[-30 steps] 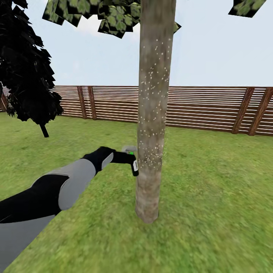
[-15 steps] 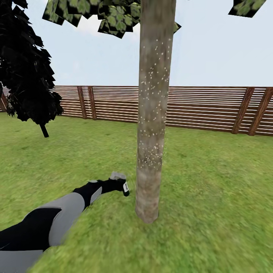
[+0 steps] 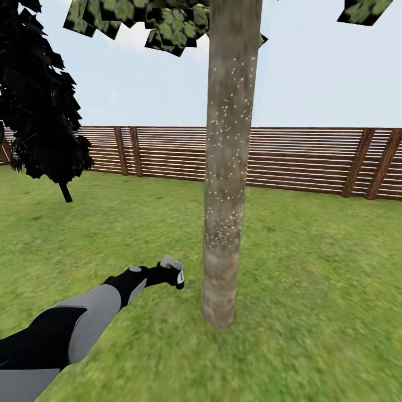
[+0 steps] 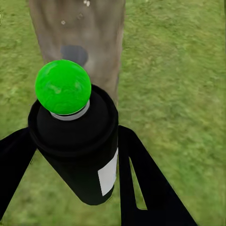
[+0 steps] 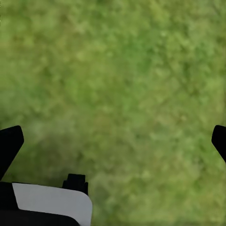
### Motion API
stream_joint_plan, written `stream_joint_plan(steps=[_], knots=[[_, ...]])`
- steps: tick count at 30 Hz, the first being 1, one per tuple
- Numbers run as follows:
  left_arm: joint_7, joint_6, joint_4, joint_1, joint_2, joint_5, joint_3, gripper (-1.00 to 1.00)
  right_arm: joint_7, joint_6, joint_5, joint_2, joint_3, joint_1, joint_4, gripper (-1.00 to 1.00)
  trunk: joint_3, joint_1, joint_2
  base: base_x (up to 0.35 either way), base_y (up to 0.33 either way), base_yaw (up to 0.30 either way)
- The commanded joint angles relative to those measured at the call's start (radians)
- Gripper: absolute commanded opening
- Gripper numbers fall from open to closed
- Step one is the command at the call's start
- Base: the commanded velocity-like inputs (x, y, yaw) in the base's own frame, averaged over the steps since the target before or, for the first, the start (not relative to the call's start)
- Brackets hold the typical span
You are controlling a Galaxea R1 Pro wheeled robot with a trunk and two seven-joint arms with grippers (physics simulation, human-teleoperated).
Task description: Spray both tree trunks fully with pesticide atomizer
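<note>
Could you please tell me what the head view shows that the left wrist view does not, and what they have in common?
Head view alone: the brown slat fence, a dark cone-shaped tree, the sky, leaves overhead, and white specks running up the tree trunk. Left wrist view alone: the pesticide atomizer up close, its round top green, white label on its side, gripped between the left pincer fingers. Both share the atomizer, the trunk's lower part and the grass.
</note>
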Motion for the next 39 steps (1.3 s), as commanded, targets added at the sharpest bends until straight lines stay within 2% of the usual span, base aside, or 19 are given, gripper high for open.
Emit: stream_joint_plan(steps=[1, 9, 24, 39], knots=[[0.004, -0.006, 0.000, 0.000, 0.000, -0.007, 0.001, -1.00, 0.000, 0.000, 0.000, 0.000, 0.000, 0.000, 0.000, 1.00, 0.000, 0.000, 0.000, 0.000, 0.183, 0.000], [0.004, -0.003, 0.002, 0.000, -0.002, -0.011, 0.001, -1.00, 0.000, 0.000, 0.000, 0.001, 0.000, 0.001, 0.000, 1.00, 0.001, 0.000, 0.000, 0.004, 0.326, -0.051], [0.004, -0.003, 0.003, 0.000, -0.019, -0.010, 0.002, -1.00, 0.000, 0.000, 0.000, 0.004, 0.001, 0.004, 0.001, 1.00, 0.008, 0.000, 0.000, 0.184, 0.344, -0.271], [0.006, -0.005, 0.002, 0.007, -0.023, -0.010, 0.002, -1.00, 0.000, 0.000, 0.000, 0.004, 0.002, 0.004, 0.000, 1.00, -0.004, 0.000, 0.000, 0.078, 0.168, -0.014]])
